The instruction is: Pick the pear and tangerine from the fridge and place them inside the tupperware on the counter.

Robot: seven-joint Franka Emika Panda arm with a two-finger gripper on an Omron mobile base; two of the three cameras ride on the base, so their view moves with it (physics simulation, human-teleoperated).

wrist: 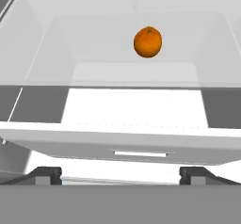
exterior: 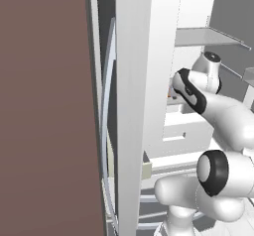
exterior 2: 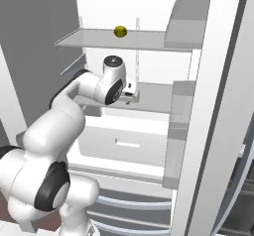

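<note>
1. Open and empty: two-finger gripper point(wrist: 120, 173) with its small dark tips spread wide at the bottom of the hand view, nothing between them.
2. Reached into the tall white-walled fridge point(exterior 2: 149, 12) from the white arm point(exterior 2: 79, 88), hand held over the white pull-out bin point(wrist: 136, 145) on the lower level.
3. Ahead of the hand, resting on the pale shelf floor above and behind that bin: small round bright orange tangerine point(wrist: 148, 42), well apart from the finger tips, roughly centred but a little to the right in the hand view.
4. Higher up, on the clear glass shelf point(exterior 2: 129, 40) in the right base view: small yellow-green lumpy pear point(exterior 2: 120, 30), untouched, above the level of the hand.
5. Judged progress: early. Both fruits in the fridge, neither grasped, none placed.
6. Judged step in hand: approach to the tangerine, hand lined up but not yet near enough to close.
7. Left to do: close on the tangerine, withdraw past the white fridge door point(exterior: 44, 106), carry to the container on the worktop, release, then return for the pear on the upper shelf and repeat.
8. Likely snag: round fruit prone to roll if nudged off-centre by one finger.
</note>
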